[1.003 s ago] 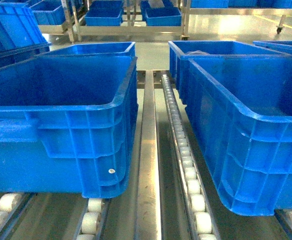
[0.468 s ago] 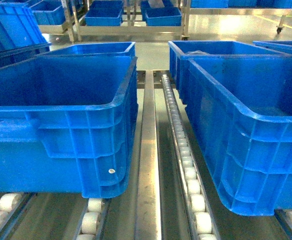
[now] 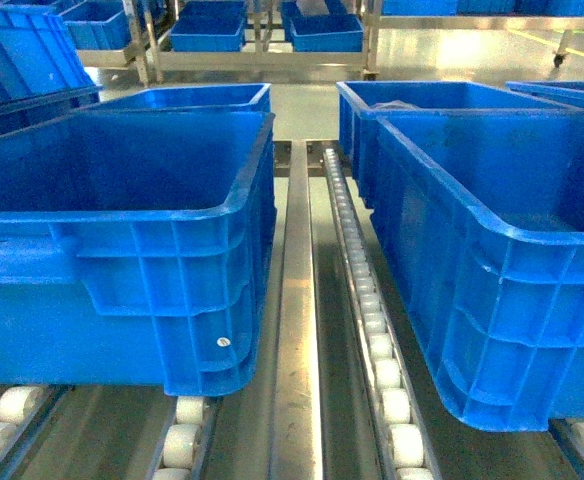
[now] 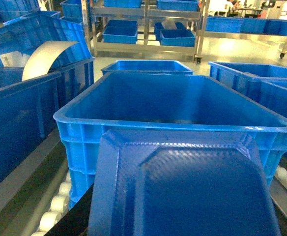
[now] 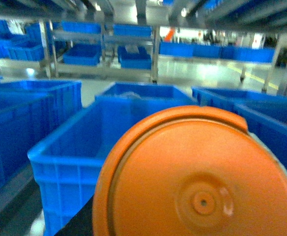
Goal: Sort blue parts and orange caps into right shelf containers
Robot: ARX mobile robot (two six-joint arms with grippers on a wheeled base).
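- Blue crates sit on a roller rack (image 3: 372,330) with metal rails; further back stand steel shelves (image 3: 262,55) loaded with more blue bins on a shiny floor.
- Neither arm shows in the head view.
- Left wrist view: a blue part (image 4: 183,191) fills the lower frame right in front of the camera, with a crate (image 4: 173,105) just beyond it. The gripper is most likely holding the blue part.
- Right wrist view: an orange cap (image 5: 197,177) covers the foreground, another crate (image 5: 79,147) ahead and left of it. Gripper hidden.
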